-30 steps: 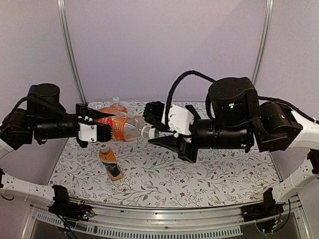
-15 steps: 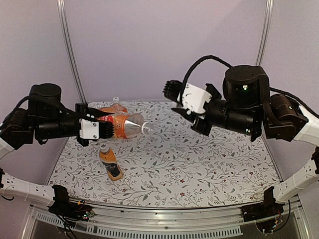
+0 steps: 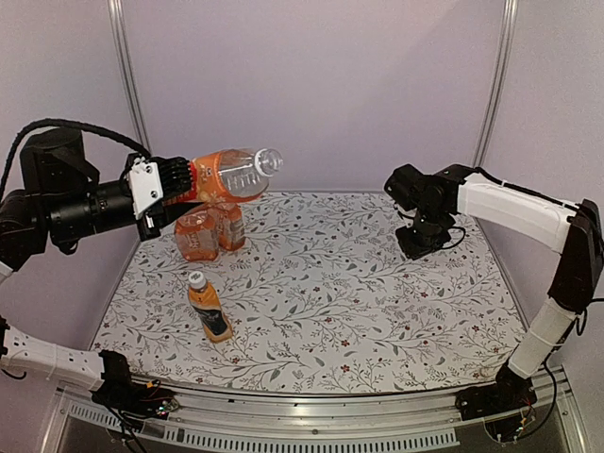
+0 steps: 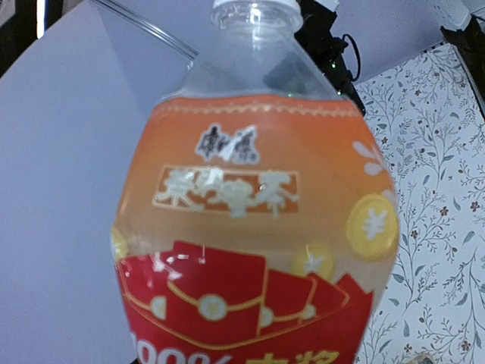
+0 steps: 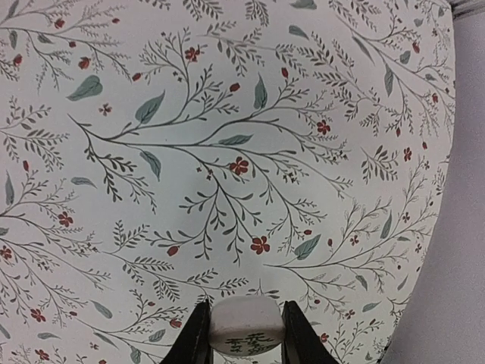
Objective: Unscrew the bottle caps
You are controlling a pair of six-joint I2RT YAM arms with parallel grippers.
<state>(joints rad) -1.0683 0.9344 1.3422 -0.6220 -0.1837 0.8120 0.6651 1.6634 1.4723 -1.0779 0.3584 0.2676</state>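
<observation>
My left gripper (image 3: 179, 181) is shut on the base end of a large clear bottle of orange drink (image 3: 229, 176), held in the air at the back left with its neck tilted up and to the right. The same bottle (image 4: 250, 212) fills the left wrist view and hides the fingers. Its neck (image 3: 271, 160) carries no cap. My right gripper (image 3: 415, 247) points down well above the table at the back right. In the right wrist view that gripper (image 5: 245, 318) is shut on a white bottle cap (image 5: 246, 326), which sits between the two black fingertips (image 5: 198, 335).
A small orange bottle (image 3: 209, 310) with a white cap (image 3: 196, 279) stands on the flowered table cloth (image 3: 359, 321) at the centre left. Two more orange bottles (image 3: 209, 231) stand under the raised one. A metal rail (image 3: 311, 425) runs along the near edge.
The right gripper came off the bottle's neck with the cap and swung right and down towards the table. The left arm lifted the bottle up.
</observation>
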